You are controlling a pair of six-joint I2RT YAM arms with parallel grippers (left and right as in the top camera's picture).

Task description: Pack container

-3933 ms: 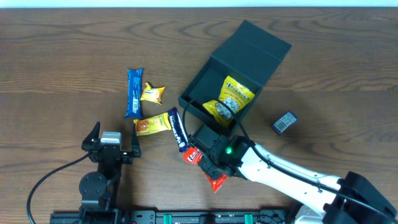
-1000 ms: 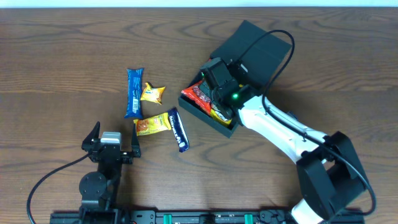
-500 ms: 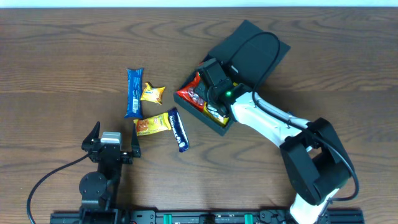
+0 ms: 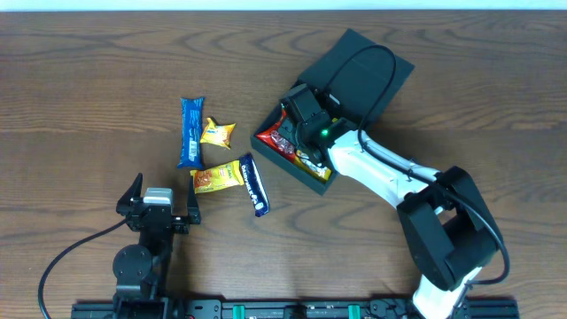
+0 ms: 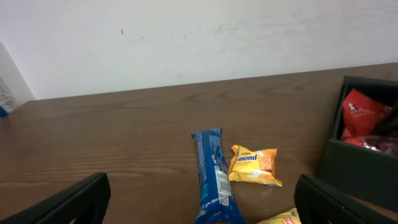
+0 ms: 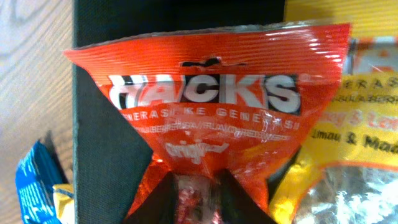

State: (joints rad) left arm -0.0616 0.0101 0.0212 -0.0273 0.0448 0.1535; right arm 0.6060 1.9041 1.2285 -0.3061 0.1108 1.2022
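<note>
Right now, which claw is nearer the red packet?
Right. Right claw is at the red packet, inside the container; left claw sits well off, past the loose snacks.

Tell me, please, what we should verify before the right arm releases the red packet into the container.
1. Lid open: ok, folded back.
2. Red packet over the container: ok.
3. Packet clear of the container's walls: not ok, one corner overlaps a wall in the right wrist view.
4. Right gripper grip: ok, shut on the packet's middle.
5. Left gripper out of the way: ok, open, well apart from the container.
</note>
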